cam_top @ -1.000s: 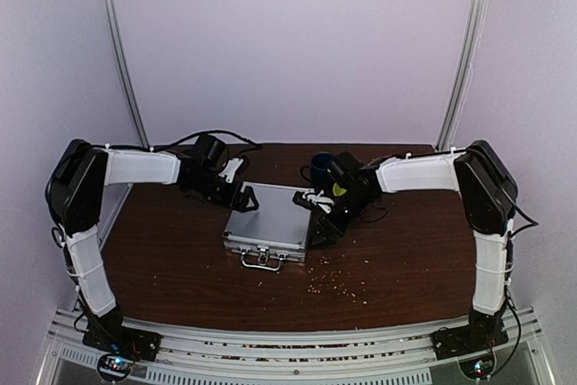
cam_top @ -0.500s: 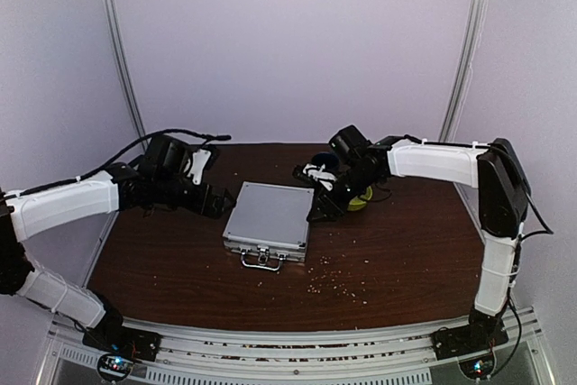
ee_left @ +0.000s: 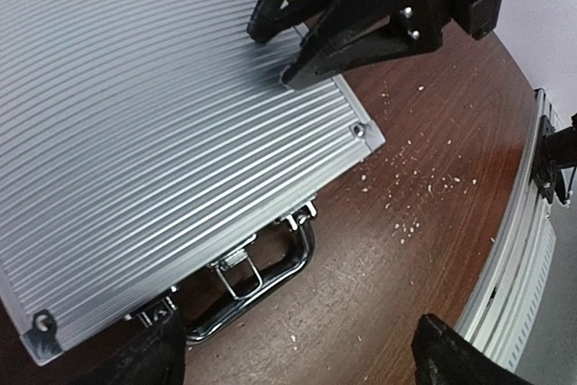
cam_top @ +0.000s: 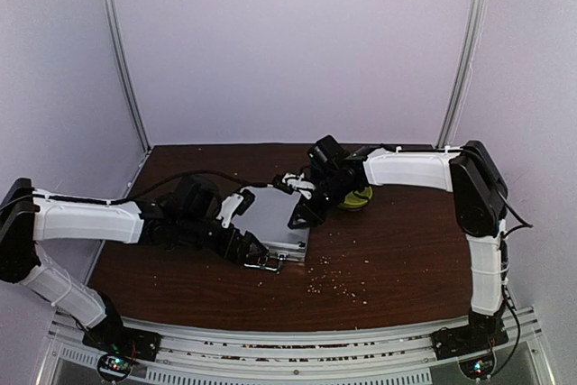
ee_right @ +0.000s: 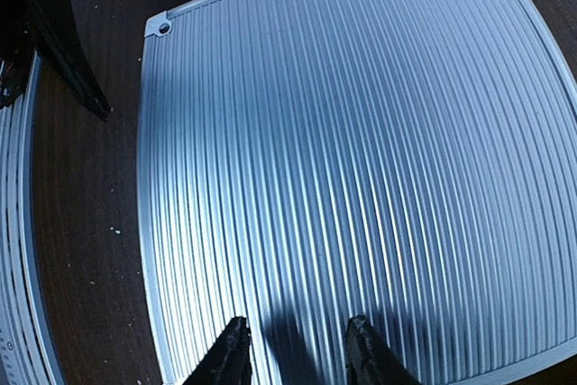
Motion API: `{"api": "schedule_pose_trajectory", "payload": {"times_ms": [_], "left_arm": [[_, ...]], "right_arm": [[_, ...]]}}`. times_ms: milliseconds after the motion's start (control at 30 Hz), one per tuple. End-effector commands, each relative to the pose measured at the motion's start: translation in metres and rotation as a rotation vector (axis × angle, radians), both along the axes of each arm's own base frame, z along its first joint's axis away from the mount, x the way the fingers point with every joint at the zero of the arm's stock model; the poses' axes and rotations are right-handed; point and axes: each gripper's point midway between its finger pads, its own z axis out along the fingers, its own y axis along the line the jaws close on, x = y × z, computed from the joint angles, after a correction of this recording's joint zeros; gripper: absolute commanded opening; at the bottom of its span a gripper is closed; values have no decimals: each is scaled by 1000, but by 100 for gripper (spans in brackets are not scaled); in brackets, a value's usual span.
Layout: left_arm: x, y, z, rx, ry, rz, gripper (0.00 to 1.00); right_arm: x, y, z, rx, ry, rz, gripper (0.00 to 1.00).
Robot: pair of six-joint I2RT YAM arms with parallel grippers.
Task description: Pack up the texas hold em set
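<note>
The silver briefcase of the texas hold em set lies shut on the brown table, its ribbed lid up and its chrome handle facing the near edge. My left gripper hovers low at the front of the case, open wide, with its fingers either side of the handle area and nothing held. My right gripper is over the lid's right part. Its fingertips sit on or just above the ribs, a gap apart, with nothing between them. Chips, cards and dice are out of view.
A yellow-green bowl stands behind the right wrist, right of the case. Pale crumbs are scattered on the table in front of the case. A metal rail runs along the near table edge.
The left arm swung from behind-left of the case round to its front, by the handle. The right gripper moved from the case's right side onto the lid, and its jaws narrowed.
</note>
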Motion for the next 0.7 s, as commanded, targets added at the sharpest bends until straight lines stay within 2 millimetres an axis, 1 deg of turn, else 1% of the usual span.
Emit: {"api": "schedule_pose_trajectory", "payload": {"times_ms": [0,100,233,433,667], "left_arm": [[4,-18,-4,-54,13,-16,90],[7,-19,-17,-25,43,-4,89],[6,-20,-27,-18,66,0,89],[2,-23,-36,-26,112,-5,89],[3,-23,-39,-10,129,11,89]], "right_arm": [[0,-3,-22,-61,30,-17,37],[-4,-6,-34,-82,56,-11,37],[-8,-7,-43,-91,77,-2,36],[-9,-7,-46,-95,81,7,36],[-10,-8,-46,-98,83,10,36]]}}
